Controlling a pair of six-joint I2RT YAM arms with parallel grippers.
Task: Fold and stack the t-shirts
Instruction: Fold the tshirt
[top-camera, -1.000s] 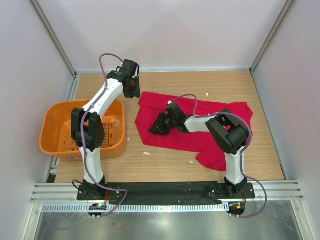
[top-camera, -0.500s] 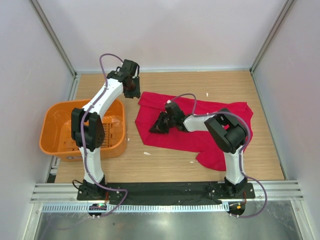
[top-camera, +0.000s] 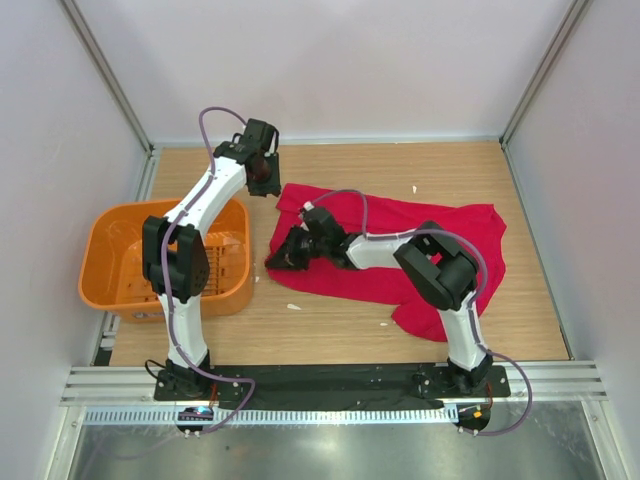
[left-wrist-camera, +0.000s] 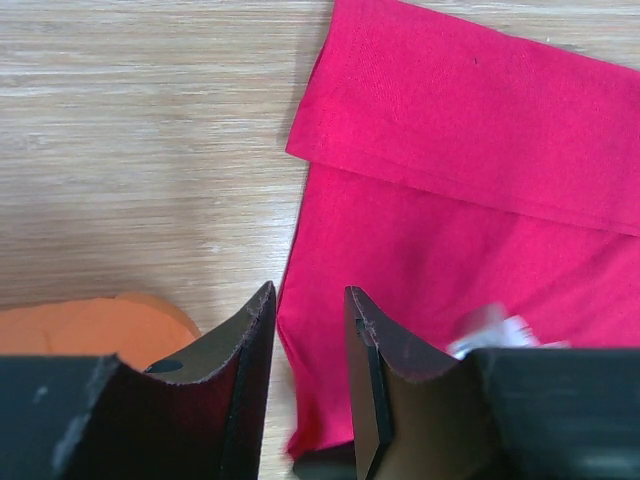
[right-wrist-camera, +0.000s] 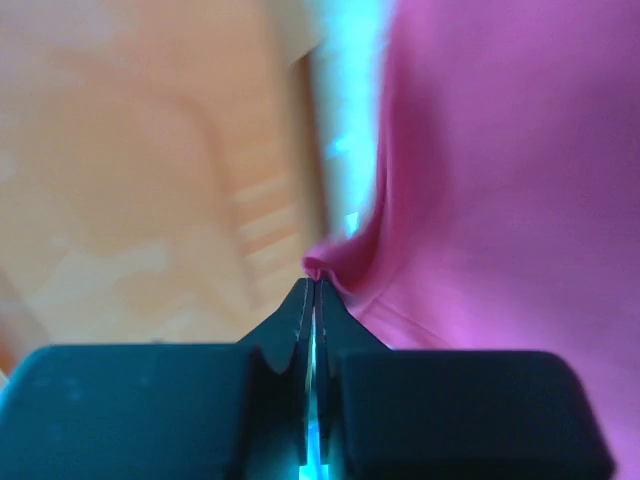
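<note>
The red t-shirt (top-camera: 420, 240) lies spread and partly folded on the wooden table, right of centre. My right gripper (top-camera: 272, 258) reaches low across it and is shut on a pinch of cloth at the shirt's left edge; the wrist view shows the fingertips (right-wrist-camera: 314, 283) closed on a small red fold of the shirt (right-wrist-camera: 500, 150). My left gripper (top-camera: 265, 185) hovers by the shirt's far left corner. Its jaws (left-wrist-camera: 308, 292) stand a little apart with nothing between them, above the shirt's folded edge (left-wrist-camera: 450, 150).
An orange slotted basket (top-camera: 100, 240) stands at the left, beside the left arm; its rim (left-wrist-camera: 90, 325) shows in the left wrist view. Small white scraps (top-camera: 293, 306) lie on the wood. Walls close the back and both sides.
My right gripper has moved left across the shirt and pinched the cloth at the shirt's left edge. The left arm has not moved.
</note>
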